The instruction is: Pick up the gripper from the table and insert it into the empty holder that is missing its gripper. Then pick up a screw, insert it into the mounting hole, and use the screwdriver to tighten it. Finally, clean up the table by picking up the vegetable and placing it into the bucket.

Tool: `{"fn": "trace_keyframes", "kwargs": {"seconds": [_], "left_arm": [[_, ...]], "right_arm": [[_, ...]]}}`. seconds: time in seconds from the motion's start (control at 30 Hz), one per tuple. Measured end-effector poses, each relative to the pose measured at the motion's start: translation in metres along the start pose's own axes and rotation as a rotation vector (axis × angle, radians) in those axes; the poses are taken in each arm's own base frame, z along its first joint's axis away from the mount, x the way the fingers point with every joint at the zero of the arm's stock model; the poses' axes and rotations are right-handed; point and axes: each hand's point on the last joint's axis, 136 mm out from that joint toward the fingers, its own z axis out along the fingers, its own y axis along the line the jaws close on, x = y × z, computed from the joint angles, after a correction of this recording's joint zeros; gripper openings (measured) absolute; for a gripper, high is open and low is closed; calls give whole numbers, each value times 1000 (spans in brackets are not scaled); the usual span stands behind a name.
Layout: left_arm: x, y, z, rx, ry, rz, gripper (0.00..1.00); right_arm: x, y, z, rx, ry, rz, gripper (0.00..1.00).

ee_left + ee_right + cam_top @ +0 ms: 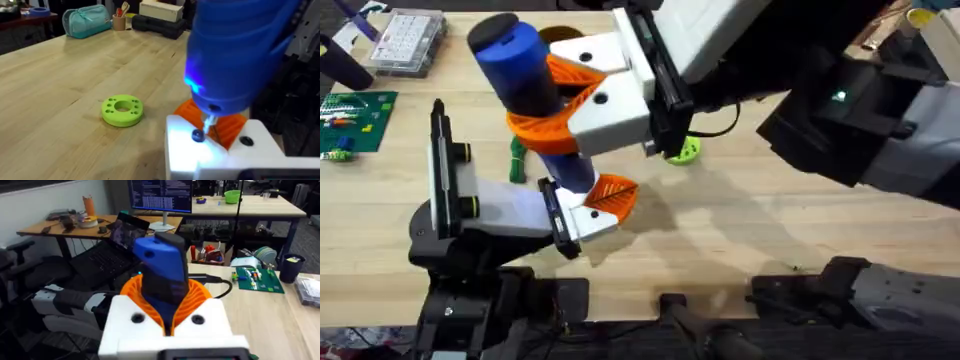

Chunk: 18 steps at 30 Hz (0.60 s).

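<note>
My right gripper [560, 95] reaches across the table and is shut on the blue screwdriver [525, 70], its orange pads [200, 297] wrapped around the body. The screwdriver points down at my left gripper [595, 205], a white part with an orange pad. In the left wrist view the screwdriver [240, 55] glows blue and its thin bit rests on a dark screw [198, 135] seated in the white part [220, 150]. The dark green vegetable [517, 160] lies on the table just left of the screwdriver. The orange bucket [563, 36] shows partly behind the screwdriver.
A lime-green disc [683, 150] lies on the wood right of the screwdriver, also visible as the disc [122, 110] in the left wrist view. A clear parts box [408, 40] and a green circuit board [355, 120] sit at the far left.
</note>
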Motion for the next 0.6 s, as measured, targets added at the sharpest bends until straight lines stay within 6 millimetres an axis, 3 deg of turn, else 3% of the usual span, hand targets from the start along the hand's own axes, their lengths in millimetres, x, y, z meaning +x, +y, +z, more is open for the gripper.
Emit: {"fn": "trace_keyframes", "kwargs": {"seconds": [0.6], "left_arm": [[0, 0, 0, 0, 0, 0, 16]], "right_arm": [[4, 0, 0, 1, 14, -9, 44]]}}
